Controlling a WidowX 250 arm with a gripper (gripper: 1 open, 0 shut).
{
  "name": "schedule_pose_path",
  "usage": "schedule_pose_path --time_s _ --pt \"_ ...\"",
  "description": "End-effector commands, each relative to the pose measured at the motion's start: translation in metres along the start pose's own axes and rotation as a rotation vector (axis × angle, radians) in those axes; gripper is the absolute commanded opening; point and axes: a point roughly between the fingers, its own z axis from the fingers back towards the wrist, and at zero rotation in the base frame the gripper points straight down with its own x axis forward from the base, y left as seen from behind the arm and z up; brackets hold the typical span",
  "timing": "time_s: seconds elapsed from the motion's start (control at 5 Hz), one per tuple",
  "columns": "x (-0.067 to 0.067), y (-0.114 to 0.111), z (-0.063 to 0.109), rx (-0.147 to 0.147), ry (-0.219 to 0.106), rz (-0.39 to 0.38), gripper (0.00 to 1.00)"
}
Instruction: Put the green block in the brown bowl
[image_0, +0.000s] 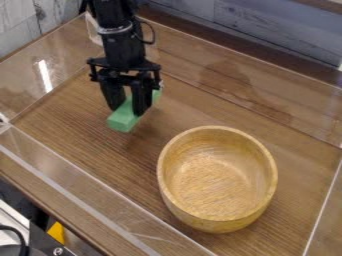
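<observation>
The green block (126, 117) hangs tilted just above the wooden table, pinched between the black fingers of my gripper (127, 104), which points down and is shut around its middle. The brown bowl (218, 177) sits to the lower right of the block, round, thick-rimmed and with nothing in it. Block and gripper are apart from the bowl, up and to the left of its rim.
Clear acrylic walls (80, 205) fence the wooden table (254, 100) on all sides. A grey plank wall (267, 25) runs behind. My black arm (114, 25) rises from the gripper toward the top left.
</observation>
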Motion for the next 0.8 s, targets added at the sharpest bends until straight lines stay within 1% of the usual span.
schedule_pose_path --time_s 0.0,0.2,0.4,0.6 --pt "-0.01 -0.016 0.03 -0.014 -0.062 -0.018 0.0" --pt "-0.035 -0.054 0.043 -0.046 -0.056 -0.044 0.0" --pt "-0.047 -0.102 0.032 -0.04 -0.03 -0.127 0.0" --pt "-0.057 -0.149 0.015 -0.022 -0.008 -0.199 0.0"
